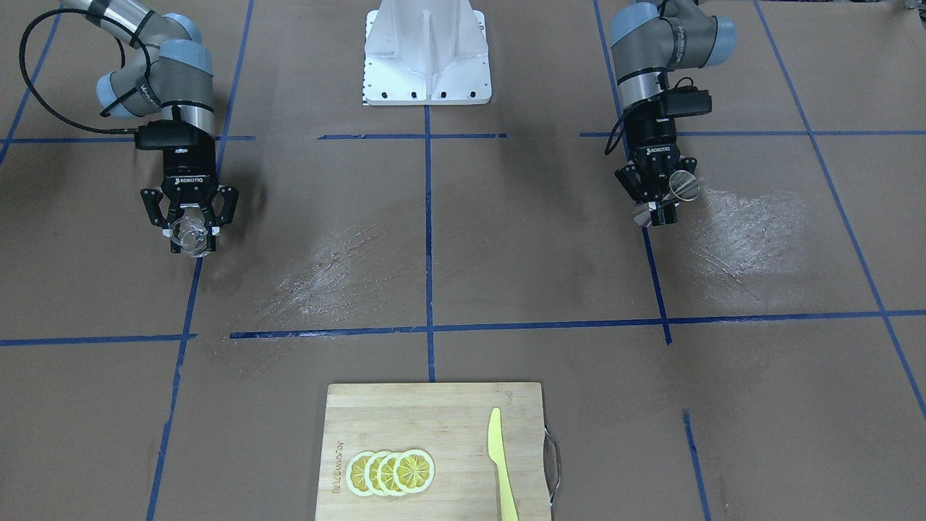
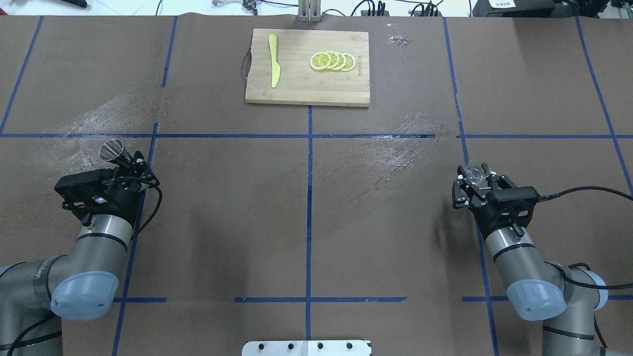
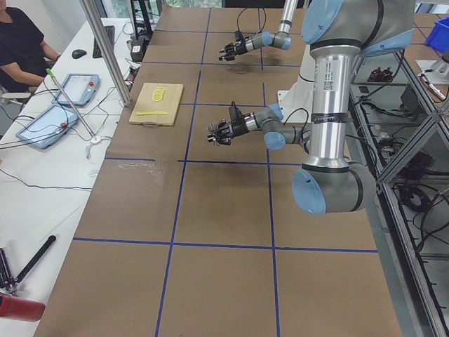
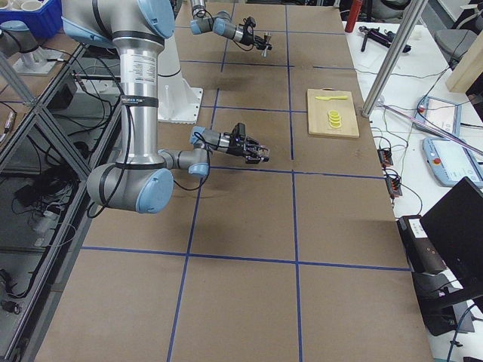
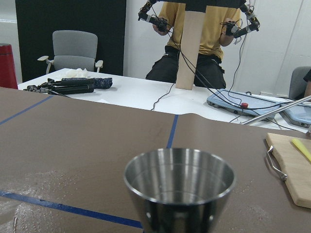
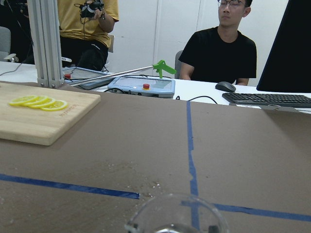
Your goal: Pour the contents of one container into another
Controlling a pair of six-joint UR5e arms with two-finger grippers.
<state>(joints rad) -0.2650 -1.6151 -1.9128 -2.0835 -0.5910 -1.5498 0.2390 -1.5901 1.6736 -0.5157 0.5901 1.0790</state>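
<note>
1. The glass (image 1: 191, 233) sits clamped between the fingers of the right gripper (image 2: 475, 174), which appears to carry it clear of the table (image 2: 247, 207). It is on the robot's right side. In the right wrist view only its rim shows, mouth up. Contents cannot be told.
2. The jigger (image 2: 116, 152) is pinched at its waist by the left gripper (image 1: 660, 208), on the robot's left side and apparently off the table too. In the left wrist view its upper cup opens upward and looks empty.
3. Key relation: the two vessels are well apart, one in each half of the table, with the centre tape line (image 2: 309, 198) between them. The glass lies straight across to the robot's right of the jigger, at about the same depth. Both long axes look roughly upright.
4. Judgement: neither arm is nearer the middle. Both must close inward, and the glass mouth must come above the jigger's rim before any tilt.
5. Beyond, on the operators' side: a cutting board (image 2: 296, 89) carrying lemon slices (image 2: 332, 61) and a yellow knife (image 2: 274, 66), well away from both grippers.
</note>
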